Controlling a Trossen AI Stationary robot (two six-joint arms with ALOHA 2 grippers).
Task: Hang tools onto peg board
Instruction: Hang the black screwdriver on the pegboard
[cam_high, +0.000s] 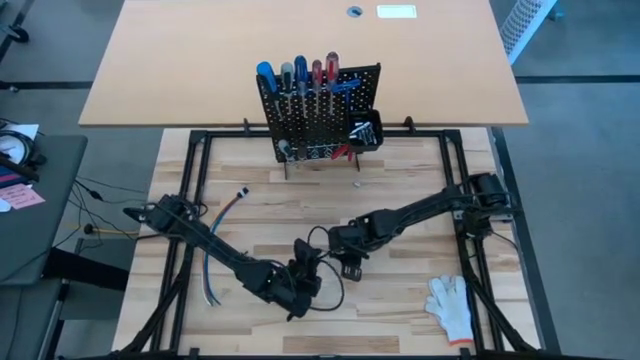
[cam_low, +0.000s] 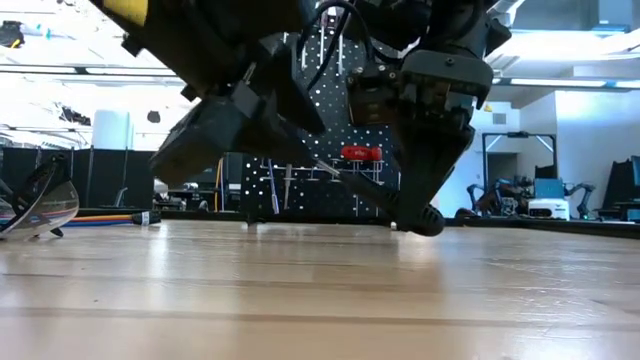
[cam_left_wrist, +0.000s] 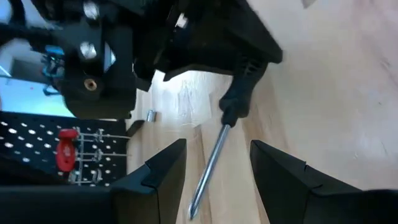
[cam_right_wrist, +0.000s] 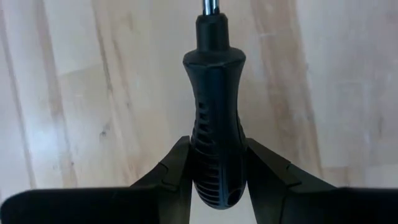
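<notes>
A screwdriver with a black ribbed handle (cam_right_wrist: 214, 93) and a bare metal shaft (cam_left_wrist: 211, 162) is held low over the wooden table's near middle. My right gripper (cam_right_wrist: 217, 171) is shut on its handle; it also shows in the high view (cam_high: 348, 262). My left gripper (cam_left_wrist: 214, 171), just left of it in the high view (cam_high: 300, 285), is open. Its fingers stand on either side of the shaft without touching it. The black peg board (cam_high: 320, 115) stands upright at the table's far side, with several screwdrivers hung along its top. My right gripper pinches the black handle near its butt end (cam_right_wrist: 214, 158) between its two fingers. The handle and shaft stick out past the fingertips toward my left gripper. In the low view the screwdriver slants, with its butt (cam_low: 428, 220) lowest, just over the table.
A white glove (cam_high: 450, 305) lies at the near right. A bundle of coloured cables (cam_high: 215, 250) lies at the left, under my left arm. A small black bin (cam_high: 365, 130) hangs on the peg board's right side, and red-handled pliers (cam_low: 361, 153) hang on the board.
</notes>
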